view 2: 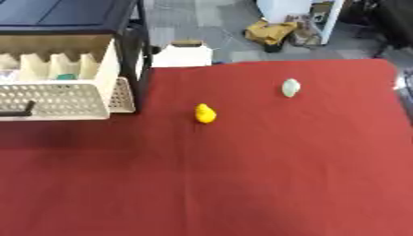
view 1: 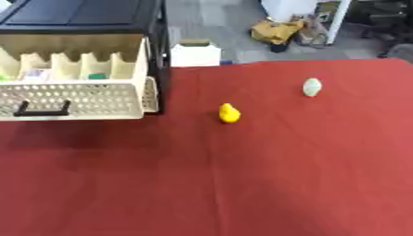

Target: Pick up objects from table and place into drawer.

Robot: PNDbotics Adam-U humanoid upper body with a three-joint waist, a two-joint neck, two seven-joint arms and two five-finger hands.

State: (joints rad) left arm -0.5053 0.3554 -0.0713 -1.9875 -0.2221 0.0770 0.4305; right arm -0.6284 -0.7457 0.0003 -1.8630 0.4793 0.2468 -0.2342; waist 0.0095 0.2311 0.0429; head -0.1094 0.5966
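At far left the cream perforated plastic drawer [view 1: 77, 99] stands pulled open from its black cabinet [view 1: 80, 14], small items already among its dividers. Right of it on the red tablecloth [view 1: 242, 184] sits a small yellow rounded object [view 1: 229, 113]; further right, well apart, a pale green egg-shaped object [view 1: 312, 87]. Neither robot hand shows, so finger state cannot be told — the yellow one lies nearer the drawer.

You're looking at a table [view 1: 242, 184] with a cabinet [view 1: 80, 18] sitting at its far left. Its drawer [view 1: 73, 99] is sticking out toward you, with small items lying in the rear compartments. A duck [view 1: 229, 113] is sitting mid-table, right of the drawer. An oval object [view 1: 311, 87] is lying further right and behind it, well apart.
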